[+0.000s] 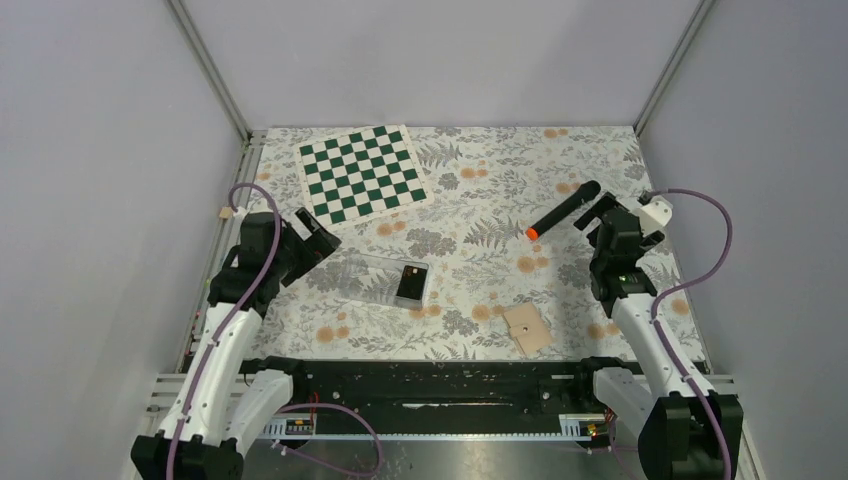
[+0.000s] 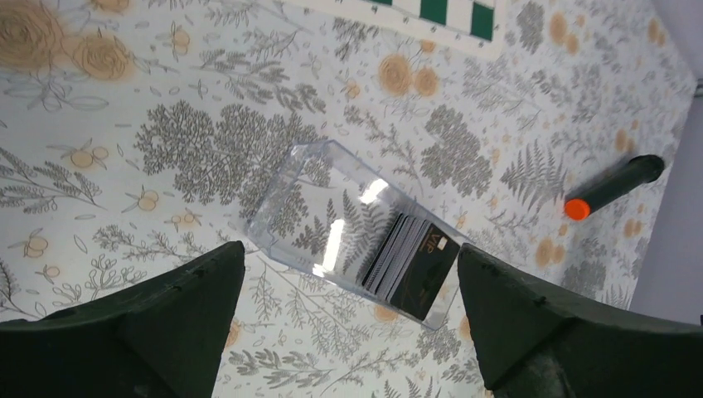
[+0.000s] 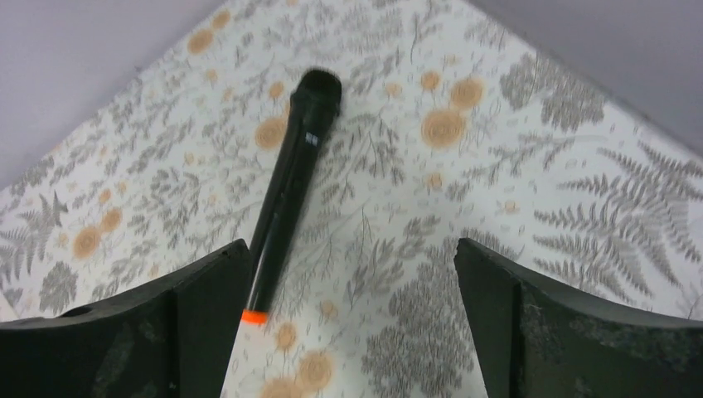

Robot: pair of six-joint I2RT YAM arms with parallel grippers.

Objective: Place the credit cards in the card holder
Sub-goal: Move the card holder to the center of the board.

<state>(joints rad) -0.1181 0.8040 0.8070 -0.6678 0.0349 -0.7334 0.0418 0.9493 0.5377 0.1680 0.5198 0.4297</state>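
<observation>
cards stacked in the tray, both grippers wide and empty
left gripper (image 2: 348,269) hangs released above the tray (image 2: 303,186). the cards (image 2: 412,267) sit as a small black stack at the tray's far end, just ahead of it and between its fingers. they look thin, stiff, light and slick, so probably best pinched across the flat faces near a free edge, one at a time, since a whole stack could fan or slip. holder (image 1: 527,329) lies flat, looks folded shut, well off to that gripper's right and nearer the right gripper (image 3: 352,257), which is spread open too, above a microphone (image 3: 290,178), holding nothing.
</observation>
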